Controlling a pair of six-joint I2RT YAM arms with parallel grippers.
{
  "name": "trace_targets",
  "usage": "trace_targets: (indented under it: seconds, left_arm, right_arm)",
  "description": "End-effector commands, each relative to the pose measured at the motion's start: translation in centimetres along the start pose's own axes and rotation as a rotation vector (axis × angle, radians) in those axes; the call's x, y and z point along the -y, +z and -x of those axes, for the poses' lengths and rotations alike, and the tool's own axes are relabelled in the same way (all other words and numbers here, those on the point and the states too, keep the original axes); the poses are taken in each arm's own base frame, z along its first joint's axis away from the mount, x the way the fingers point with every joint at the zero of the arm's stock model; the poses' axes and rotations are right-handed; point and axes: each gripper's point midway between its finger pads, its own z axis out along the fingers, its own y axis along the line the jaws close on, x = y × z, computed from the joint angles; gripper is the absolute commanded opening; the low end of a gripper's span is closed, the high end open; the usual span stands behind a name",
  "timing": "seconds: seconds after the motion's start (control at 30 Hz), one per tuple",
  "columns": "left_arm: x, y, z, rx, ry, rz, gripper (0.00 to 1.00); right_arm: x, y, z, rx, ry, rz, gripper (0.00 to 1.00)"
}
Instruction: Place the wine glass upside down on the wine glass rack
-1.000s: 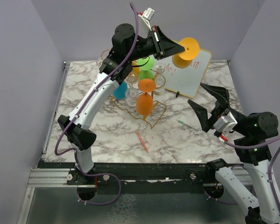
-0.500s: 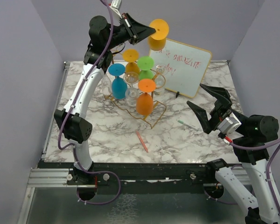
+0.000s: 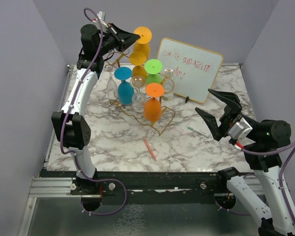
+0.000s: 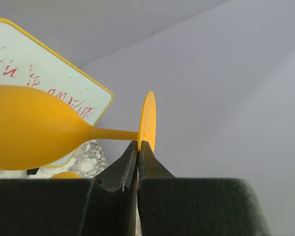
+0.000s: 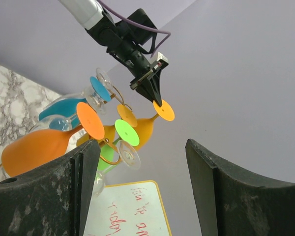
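One yellow wine glass (image 3: 141,44) is hanging foot-up over the 12 o'clock end of the wine glass rack (image 3: 163,127), the left gripper (image 3: 134,36) clamping its stem from 9 o'clock, while the right gripper (image 3: 203,101) is sitting wide open at 4 o'clock, way farther off.

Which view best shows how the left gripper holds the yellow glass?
Left wrist: the left gripper is shut on the yellow glass, at the stem beside the foot, seen close. Top external shows the glass foot-up above the rack; right wrist shows it small and distant.
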Motion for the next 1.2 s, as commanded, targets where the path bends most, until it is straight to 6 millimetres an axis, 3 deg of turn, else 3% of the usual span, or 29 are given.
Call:
trace_targets:
  seconds: [0.0, 0.23, 0.47, 1.17]
  left_arm:
    - [1.9, -1.8, 2.0, 0.079, -0.006, -0.036, 0.00]
    - [-0.8, -3.2, 3.5, 0.128, -0.049, 0.055, 0.00]
    - [-3.1, -3.9, 3.6, 0.118, -0.109, 0.167, 0.00]
    - [-5.2, -4.5, 3.6, 0.110, -0.133, 0.262, 0.00]
  right_arm:
    - [-0.6, 0.0, 0.1, 0.011, 0.024, 0.020, 0.76]
    - [-0.7, -0.1, -0.1, 0.004, 0.029, 0.019, 0.76]
    - [-0.8, -0.1, -0.2, 0.003, 0.035, 0.021, 0.76]
    - [-0.6, 0.0, -0.1, 0.006, 0.040, 0.011, 0.77]
